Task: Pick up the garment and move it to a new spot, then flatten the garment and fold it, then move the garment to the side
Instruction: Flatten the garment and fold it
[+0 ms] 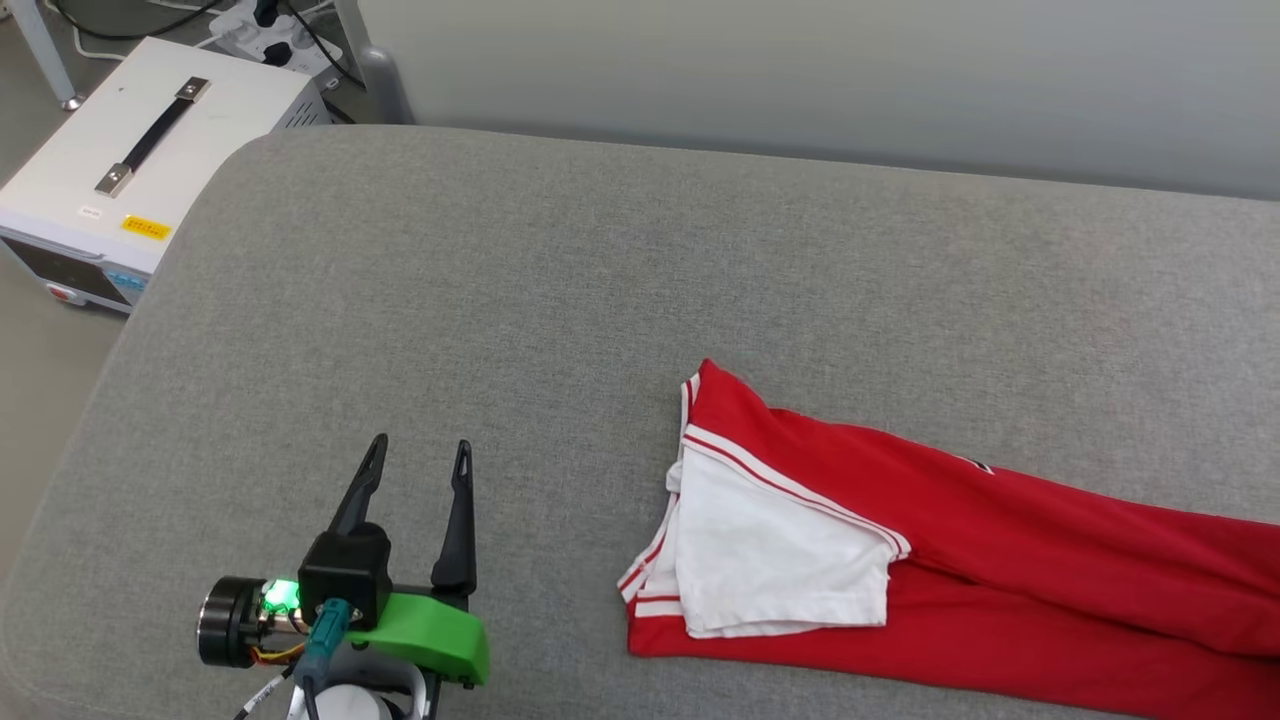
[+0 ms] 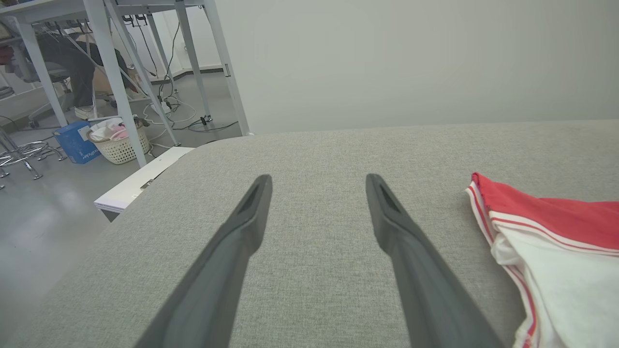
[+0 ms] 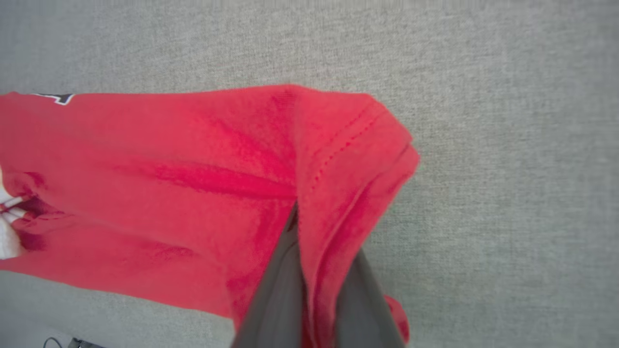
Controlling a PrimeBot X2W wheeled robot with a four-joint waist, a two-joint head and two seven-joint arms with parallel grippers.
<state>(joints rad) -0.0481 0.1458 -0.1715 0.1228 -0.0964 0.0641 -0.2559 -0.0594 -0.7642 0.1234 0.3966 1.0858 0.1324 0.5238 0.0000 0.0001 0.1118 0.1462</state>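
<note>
Left gripper (image 1: 420,445) sat nearest us at lower left, fingers spread and empty above the grey cushion (image 1: 500,300), apart from the cloth. To its right we logged the garment (image 1: 1000,540) lying on the cushion, drawn into a long narrow band that ran off the right edge. At its left end a white sleeve (image 1: 780,550) lay doubled over the red body, striped trim showing. Further right, the right gripper (image 3: 316,270) pinched a bunched fold of red beside a stitched hem.

Risks, as we judged them:
- The thin, soft knit could slide out from between two smooth, narrow fingers under a pull.
- The coarse woven cushion could drag on the trailing end and ruck it further.
- With a single hold, the band might twist.
</note>
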